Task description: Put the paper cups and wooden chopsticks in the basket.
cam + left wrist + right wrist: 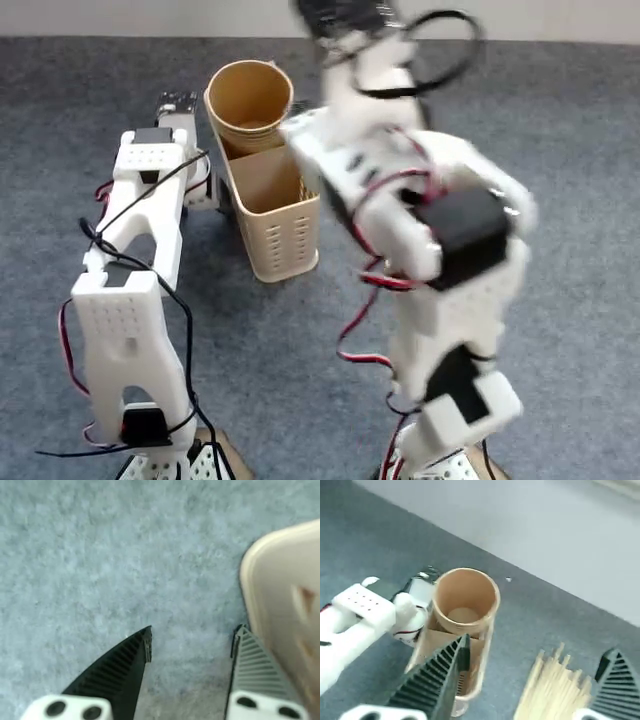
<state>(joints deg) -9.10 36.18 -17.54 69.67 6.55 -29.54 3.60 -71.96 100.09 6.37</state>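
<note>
scene: two white robot arms side by side on a grey carpet-like mat [560, 130], with a tall beige basket [285, 235] standing between them.
paper cups: a nested brown stack [248, 95] stands upright in the far end of the basket, its rim well above the basket wall.
wooden chopsticks: a loose bundle of pale sticks [550, 690] lies on the mat, well below the right gripper, tips fanned out. it lies well away from both jaws, beside the basket rather than in it.
right gripper: the right gripper [540, 647] is raised near the basket with its jaws spread wide (the sticks are not held).
left gripper: the left gripper [194, 632] is low over the mat just beside the basket's outer wall. its jaws are spread with nothing between them, and one fingertip is close to the wall.
progress: by my judgement the cups are done and the chopsticks are not yet in.
handling, chopsticks: likely light and stiff, but smooth enough to slide past one another and scatter. pinching across the middle of the bundle should hold it together best.
handling, cups: probably thin and easily crushed, so a gentle hold on the rim would suit them.
risk: the narrow, tall basket may tip if knocked.
</note>
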